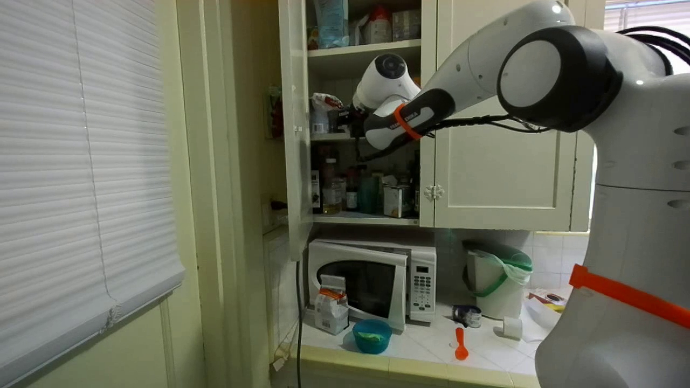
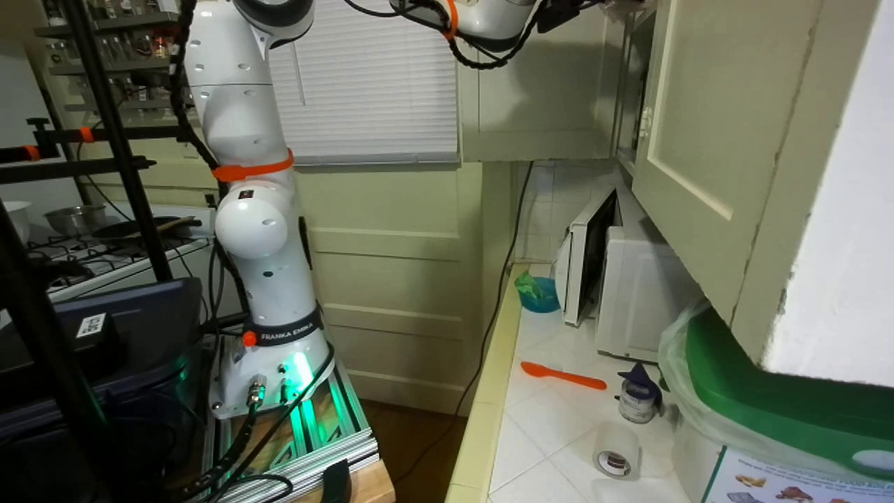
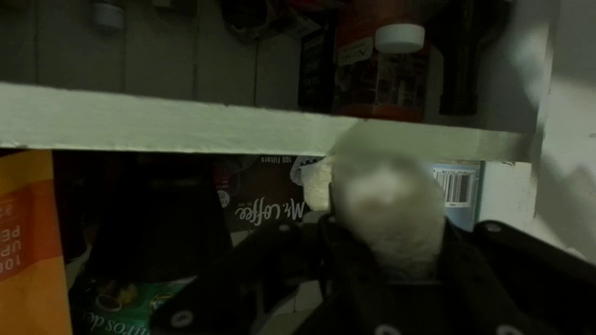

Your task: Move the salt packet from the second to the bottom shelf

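Observation:
The wrist view is upside down. The pale salt packet (image 3: 396, 218), blurred and close, fills the space between the black fingers of my gripper (image 3: 389, 228), which is shut on it. It overlaps the front edge of the second shelf (image 3: 186, 128). In an exterior view the packet (image 1: 327, 102), with a red top, is at the left of the second shelf (image 1: 330, 137), and my gripper (image 1: 343, 116) reaches it from the right. Whether it touches the board is unclear. The bottom shelf (image 1: 366, 219) is below, lined with dark bottles and jars; its board is not in the wrist view.
An open cupboard door (image 1: 296, 134) stands left of the arm. A blue packet with a barcode (image 3: 458, 190) and a Mr. Coffee box (image 3: 260, 200) stand near the held packet. A white-capped bottle (image 3: 400, 39) rises below the board. A microwave (image 1: 420, 283) is beneath.

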Controlling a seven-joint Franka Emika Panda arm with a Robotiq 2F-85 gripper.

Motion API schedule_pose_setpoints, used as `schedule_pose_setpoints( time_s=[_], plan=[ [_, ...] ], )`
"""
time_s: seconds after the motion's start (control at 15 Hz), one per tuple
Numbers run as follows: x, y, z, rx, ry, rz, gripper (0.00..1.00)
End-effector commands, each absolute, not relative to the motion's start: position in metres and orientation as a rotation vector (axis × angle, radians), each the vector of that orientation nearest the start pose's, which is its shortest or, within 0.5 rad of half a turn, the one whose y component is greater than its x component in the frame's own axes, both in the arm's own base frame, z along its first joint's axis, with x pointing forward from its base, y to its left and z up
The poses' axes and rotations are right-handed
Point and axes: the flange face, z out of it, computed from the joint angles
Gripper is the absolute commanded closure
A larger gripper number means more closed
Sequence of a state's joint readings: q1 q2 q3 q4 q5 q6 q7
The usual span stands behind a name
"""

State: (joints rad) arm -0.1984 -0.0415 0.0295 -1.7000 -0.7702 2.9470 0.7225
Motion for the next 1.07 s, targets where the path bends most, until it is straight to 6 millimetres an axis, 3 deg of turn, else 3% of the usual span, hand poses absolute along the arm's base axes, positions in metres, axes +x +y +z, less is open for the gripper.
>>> schedule_pose_setpoints(
  time_s=[0.0,0.47,1.0],
  plan=[
    [0.547,-0.054,0.729,-2.591,0.342,-2.054,0.94],
    [0.507,-0.056,0.720,-2.524,0.401,-2.004,0.94],
    [0.485,-0.057,0.711,-2.534,0.466,-1.921,0.94]
  ],
)
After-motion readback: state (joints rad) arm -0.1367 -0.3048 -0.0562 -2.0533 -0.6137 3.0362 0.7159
